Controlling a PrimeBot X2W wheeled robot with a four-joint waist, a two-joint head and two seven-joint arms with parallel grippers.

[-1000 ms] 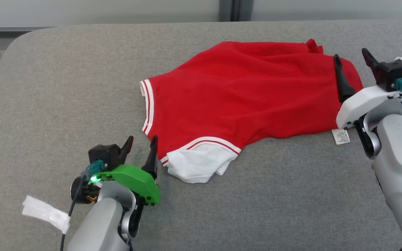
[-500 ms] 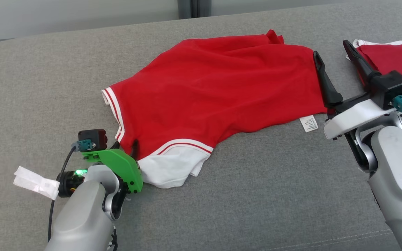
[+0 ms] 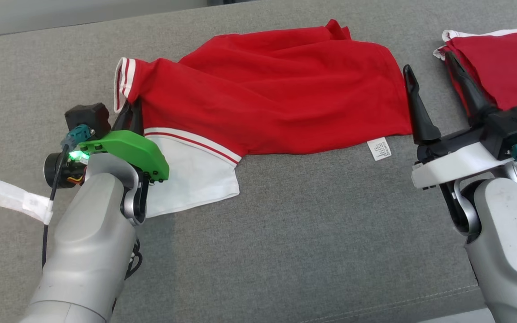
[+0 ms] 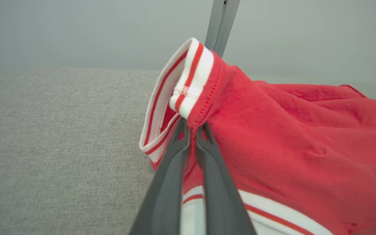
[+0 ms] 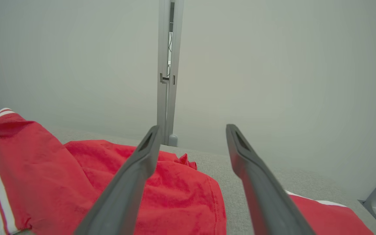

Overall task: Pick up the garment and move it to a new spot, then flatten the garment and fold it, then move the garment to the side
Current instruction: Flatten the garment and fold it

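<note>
The red garment [image 3: 276, 98], with white trim and a white panel, lies spread across the grey padded surface [image 3: 285, 251]. My left gripper [image 3: 130, 114] is shut on its left sleeve, just below the red-and-white striped cuff [image 3: 121, 83], and holds that corner raised. In the left wrist view the gripper [image 4: 193, 125] pinches a fold of red cloth under the cuff [image 4: 188, 81]. My right gripper [image 3: 428, 63] stands open beside the garment's right edge, with nothing between its fingers. The right wrist view shows the right gripper [image 5: 192, 128] wide apart above the garment [image 5: 175, 195].
A second red piece of cloth with white trim [image 3: 496, 67] lies at the far right, just beyond my right gripper. A white care label [image 3: 379, 149] sticks out from the garment's front hem. A white tape tag [image 3: 11, 197] hangs off my left arm's cable.
My left gripper went in on the sleeve, shut on it and raised the cuffed corner. The head camera has turned and tilted. The right gripper stays open.
</note>
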